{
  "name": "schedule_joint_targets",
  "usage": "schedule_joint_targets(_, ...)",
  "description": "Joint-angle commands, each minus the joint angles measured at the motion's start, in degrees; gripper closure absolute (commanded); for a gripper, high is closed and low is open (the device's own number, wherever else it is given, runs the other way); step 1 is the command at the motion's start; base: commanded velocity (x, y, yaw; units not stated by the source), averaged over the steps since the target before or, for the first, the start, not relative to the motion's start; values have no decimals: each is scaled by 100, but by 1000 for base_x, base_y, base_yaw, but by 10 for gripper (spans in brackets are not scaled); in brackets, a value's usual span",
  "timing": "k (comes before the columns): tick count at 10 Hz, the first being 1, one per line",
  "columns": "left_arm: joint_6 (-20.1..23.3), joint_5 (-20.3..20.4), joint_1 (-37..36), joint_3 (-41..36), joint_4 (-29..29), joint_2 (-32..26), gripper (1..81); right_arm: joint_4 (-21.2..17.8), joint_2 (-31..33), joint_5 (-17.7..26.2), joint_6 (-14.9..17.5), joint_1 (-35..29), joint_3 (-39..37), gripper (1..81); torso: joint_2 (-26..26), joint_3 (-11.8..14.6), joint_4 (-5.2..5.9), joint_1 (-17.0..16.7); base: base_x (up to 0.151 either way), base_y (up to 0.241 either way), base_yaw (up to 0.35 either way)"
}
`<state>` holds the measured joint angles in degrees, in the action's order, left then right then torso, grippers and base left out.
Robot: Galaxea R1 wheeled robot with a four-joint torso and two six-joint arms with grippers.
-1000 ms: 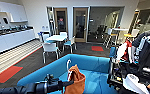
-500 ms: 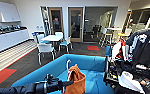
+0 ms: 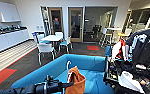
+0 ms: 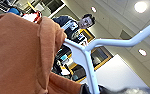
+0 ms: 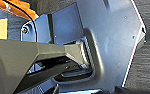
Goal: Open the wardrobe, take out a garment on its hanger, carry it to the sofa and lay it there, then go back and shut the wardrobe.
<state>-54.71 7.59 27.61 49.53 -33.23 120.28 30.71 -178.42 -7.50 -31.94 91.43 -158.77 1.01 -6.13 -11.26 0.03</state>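
One left pincer point(image 3: 66, 84) clamped on hanger point(image 4: 91, 72), garment point(image 3: 74, 80) over sofa point(image 3: 91, 65); right pincer's state unclear.

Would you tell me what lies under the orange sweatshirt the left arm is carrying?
Under the garment, hung from its white hanger on the left gripper, is the blue sofa seat. The cloth covers the seat directly beneath, so anything lying there cannot be seen.

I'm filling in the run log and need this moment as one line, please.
phase: carry | left gripper: holds hanger with orange sweatshirt | position: over blue sofa | sweatshirt: not yet laid down | person: at robot's right
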Motion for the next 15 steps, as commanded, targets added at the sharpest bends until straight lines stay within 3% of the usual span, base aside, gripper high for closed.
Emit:
schedule_joint_targets(1,145,620,-840,-277,-219,-74,811,41,-56,240,30,-146,31,10,0,0,0,0,72,0,0)
schedule_joint_targets(9,145,629,-840,-277,-219,-48,811,32,-56,231,21,-138,31,10,5,5,0,2,117,0,0)
schedule_joint_targets(13,145,664,-796,-242,-219,-56,811,32,-56,223,21,-155,40,10,0,2,0,11,21,0,0)
schedule_joint_targets(14,145,691,-796,-234,-219,-57,811,32,-56,222,21,-155,40,10,2,2,471,7,0,0,0)
schedule_joint_targets(15,145,708,-796,-181,-219,-48,811,41,-56,231,21,-164,49,10,2,5,564,7,0,0,0)
